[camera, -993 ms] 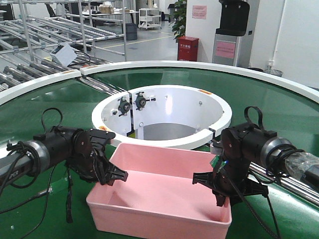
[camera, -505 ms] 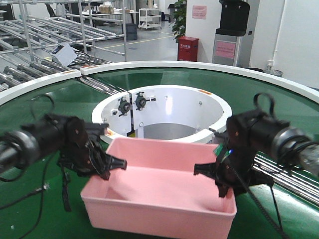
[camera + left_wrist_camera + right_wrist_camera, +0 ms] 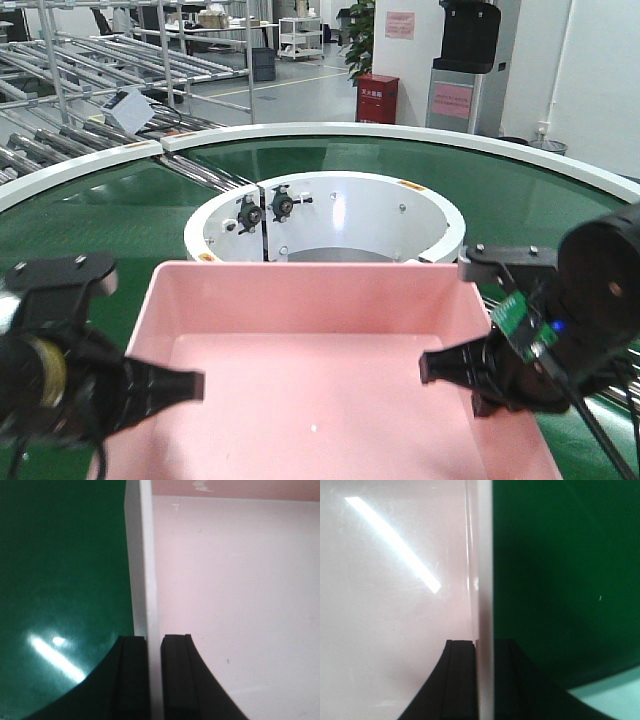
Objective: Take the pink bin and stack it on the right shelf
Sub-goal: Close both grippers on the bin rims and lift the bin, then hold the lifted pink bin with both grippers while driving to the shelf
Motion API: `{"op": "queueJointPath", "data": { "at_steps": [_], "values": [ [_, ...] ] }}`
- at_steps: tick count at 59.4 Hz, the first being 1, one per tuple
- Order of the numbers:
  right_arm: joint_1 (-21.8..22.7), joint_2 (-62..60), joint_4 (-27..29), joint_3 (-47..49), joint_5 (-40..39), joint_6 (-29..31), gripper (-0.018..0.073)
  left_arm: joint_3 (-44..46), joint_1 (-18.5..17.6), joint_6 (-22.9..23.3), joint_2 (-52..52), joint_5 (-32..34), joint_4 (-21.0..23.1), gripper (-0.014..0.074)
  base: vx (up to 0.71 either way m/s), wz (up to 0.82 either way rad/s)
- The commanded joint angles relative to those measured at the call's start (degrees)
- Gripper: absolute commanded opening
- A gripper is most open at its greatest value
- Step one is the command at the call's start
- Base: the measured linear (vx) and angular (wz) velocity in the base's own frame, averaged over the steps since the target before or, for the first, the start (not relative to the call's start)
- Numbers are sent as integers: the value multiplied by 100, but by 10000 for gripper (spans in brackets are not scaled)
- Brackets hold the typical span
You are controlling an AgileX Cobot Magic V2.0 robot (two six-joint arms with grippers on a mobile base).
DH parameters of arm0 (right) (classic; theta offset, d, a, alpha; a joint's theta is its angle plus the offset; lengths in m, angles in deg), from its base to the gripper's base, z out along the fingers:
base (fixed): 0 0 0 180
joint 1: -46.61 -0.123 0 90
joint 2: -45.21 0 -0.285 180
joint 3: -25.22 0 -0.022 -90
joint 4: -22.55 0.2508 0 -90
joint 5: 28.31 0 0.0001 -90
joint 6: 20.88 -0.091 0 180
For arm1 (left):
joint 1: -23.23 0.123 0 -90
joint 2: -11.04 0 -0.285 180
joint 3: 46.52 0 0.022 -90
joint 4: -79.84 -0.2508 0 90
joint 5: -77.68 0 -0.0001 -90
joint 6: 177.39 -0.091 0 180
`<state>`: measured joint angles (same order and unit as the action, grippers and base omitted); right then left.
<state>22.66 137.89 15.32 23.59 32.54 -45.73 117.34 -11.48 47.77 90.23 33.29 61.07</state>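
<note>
Left gripper [image 3: 154, 640] and right gripper [image 3: 482, 643] fingers [image 3: 459, 680] clamp opposite walls of the pink bin [image 3: 320, 400]; inside looks bare.

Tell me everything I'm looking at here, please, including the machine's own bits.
pink bin: one, pale pink, front centre
conveyor: one, green, ring-shaped, around and behind the bin
centre drum: one, white, inside the conveyor ring
cabinet: one, red, on the floor at the back
roller racks: several, grey metal, back left
plant: one, green, back centre
left end effector: one, black, clamped on the bin's left wall
right end effector: one, black, clamped on the bin's right wall
</note>
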Motion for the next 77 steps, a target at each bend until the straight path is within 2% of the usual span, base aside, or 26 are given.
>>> {"op": "queueJointPath", "data": {
  "at_steps": [1, 10, 77],
  "values": [
    [-146, -473, -611, -211, -244, -222, -3, -161, -190, 223, -564, 558, -285, 42, 0, 0],
    [-348, -678, -638, -451, -393, -260, -3, -390, -252, 273, -706, 516, -228, 42, 0, 0],
    [-349, -678, -614, -451, -311, -283, -1, -384, -246, 273, -681, 512, -233, 42, -1, -3]
  ]
}}
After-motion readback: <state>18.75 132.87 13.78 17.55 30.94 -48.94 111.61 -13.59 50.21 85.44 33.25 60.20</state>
